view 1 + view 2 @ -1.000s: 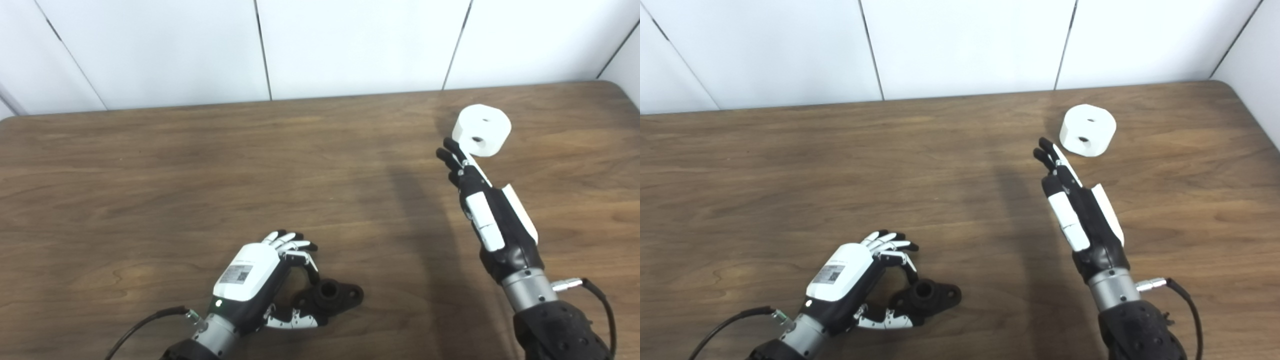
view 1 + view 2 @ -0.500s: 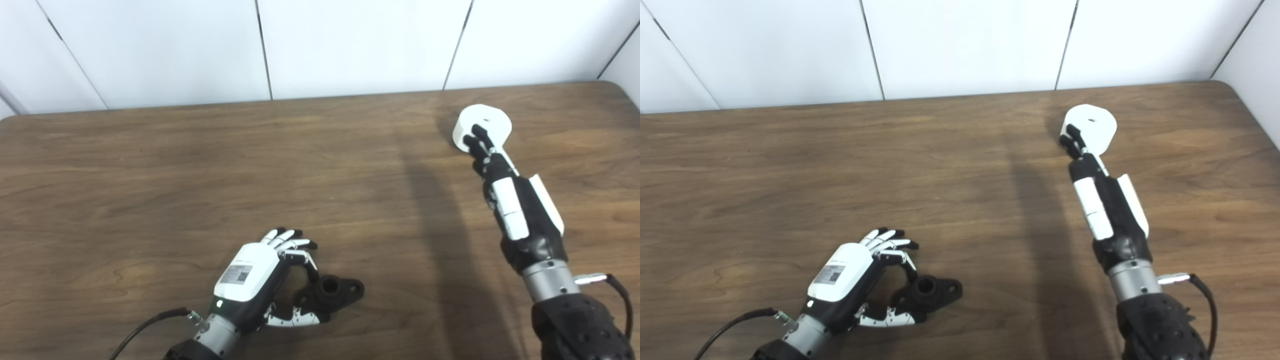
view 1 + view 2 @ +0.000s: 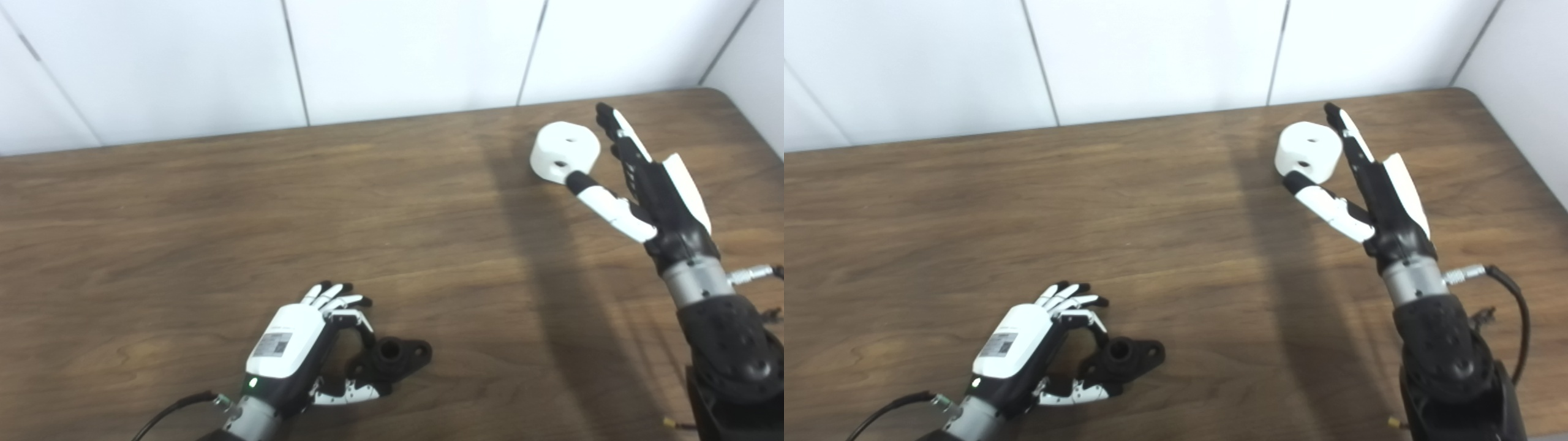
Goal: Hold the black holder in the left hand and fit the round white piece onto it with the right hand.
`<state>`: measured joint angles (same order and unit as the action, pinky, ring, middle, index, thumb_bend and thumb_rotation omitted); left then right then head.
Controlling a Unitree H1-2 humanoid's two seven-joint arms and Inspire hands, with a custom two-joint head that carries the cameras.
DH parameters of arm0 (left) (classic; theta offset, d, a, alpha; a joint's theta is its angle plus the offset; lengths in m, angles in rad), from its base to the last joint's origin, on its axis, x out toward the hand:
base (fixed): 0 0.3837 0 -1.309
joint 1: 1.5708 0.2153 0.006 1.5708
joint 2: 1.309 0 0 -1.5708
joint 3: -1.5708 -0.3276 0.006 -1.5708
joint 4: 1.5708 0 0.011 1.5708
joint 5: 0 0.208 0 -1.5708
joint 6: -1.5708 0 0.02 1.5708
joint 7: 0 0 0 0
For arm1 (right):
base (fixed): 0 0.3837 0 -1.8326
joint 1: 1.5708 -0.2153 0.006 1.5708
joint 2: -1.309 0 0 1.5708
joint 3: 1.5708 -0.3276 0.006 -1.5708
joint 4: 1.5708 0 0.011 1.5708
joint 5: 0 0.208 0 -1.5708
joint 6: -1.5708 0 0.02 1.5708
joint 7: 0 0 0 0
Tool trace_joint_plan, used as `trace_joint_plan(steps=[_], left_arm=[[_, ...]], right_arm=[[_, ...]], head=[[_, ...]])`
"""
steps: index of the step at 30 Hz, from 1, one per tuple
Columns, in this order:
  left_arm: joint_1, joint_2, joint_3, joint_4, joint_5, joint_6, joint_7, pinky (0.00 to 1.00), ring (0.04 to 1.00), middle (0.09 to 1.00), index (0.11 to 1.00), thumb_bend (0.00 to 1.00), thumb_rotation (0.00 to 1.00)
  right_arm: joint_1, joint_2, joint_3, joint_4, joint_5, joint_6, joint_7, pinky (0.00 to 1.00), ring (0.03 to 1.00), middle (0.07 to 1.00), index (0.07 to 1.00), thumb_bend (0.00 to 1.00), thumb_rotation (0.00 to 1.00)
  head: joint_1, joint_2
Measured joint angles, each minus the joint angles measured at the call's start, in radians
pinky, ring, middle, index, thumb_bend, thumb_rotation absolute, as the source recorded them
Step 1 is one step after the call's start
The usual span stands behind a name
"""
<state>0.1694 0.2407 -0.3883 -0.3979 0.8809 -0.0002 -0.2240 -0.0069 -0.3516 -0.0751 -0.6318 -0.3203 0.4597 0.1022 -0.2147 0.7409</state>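
The black holder [image 3: 397,355] lies on the wooden table [image 3: 184,214] near the front edge. My left hand [image 3: 293,343] rests beside it, with forefinger and thumb curled around its left end; the other fingers point away. The round white piece [image 3: 563,152] stands at the far right of the table, with a hole on top and one in its side. My right hand [image 3: 643,190] is open higher up, not yet around it: the fingers stretch along its right side and the thumb reaches to its near side. The same shows in the right eye view, with the white piece [image 3: 1307,150] and right hand [image 3: 1381,196].
A white panelled wall [image 3: 398,55] stands behind the table's far edge. The table's rounded right corner [image 3: 729,101] is close to my right hand. A cable [image 3: 1507,294] hangs off the right wrist.
The camera has turned a little to the right. My right hand has reached further forward and stayed open, its fingers now past the white piece's right side and thumb in front. The left hand stays put.
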Motion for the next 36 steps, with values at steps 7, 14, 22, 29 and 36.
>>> trace_joint_plan(steps=[7,14,22,29,36], left_arm=[[0.009,0.002,0.010,0.016,-0.003,-0.032,0.026,0.97,0.911,0.818,0.488,0.52,0.05],[0.016,0.005,0.028,0.017,-0.022,-0.046,0.023,0.96,0.915,0.819,0.488,0.52,0.05],[0.020,0.017,0.050,0.016,-0.049,-0.059,0.010,0.95,0.908,0.817,0.487,0.52,0.05],[0.021,0.030,0.066,0.015,-0.063,-0.068,0.007,0.96,0.908,0.812,0.487,0.52,0.05],[0.023,0.030,0.078,0.005,-0.064,-0.064,-0.016,0.95,0.906,0.812,0.487,0.52,0.05]], right_arm=[[-0.107,-0.103,0.027,0.104,-0.111,0.006,0.068,1.00,1.000,0.995,0.946,0.80,0.63],[-0.193,-0.127,0.085,0.232,-0.245,0.010,0.167,0.99,1.000,1.000,0.945,0.74,0.60],[-0.310,-0.153,0.119,0.375,-0.394,0.010,0.245,1.00,1.000,1.000,0.956,0.75,0.60],[-0.391,-0.152,0.131,0.507,-0.459,0.010,0.293,1.00,1.000,1.000,0.961,0.76,0.54],[-0.411,-0.153,0.131,0.583,-0.482,0.010,0.302,1.00,1.000,1.000,0.962,0.75,0.53]], head=[[-0.044,-0.015],[-0.112,-0.018],[-0.163,-0.028],[-0.189,-0.035],[-0.215,-0.041]])
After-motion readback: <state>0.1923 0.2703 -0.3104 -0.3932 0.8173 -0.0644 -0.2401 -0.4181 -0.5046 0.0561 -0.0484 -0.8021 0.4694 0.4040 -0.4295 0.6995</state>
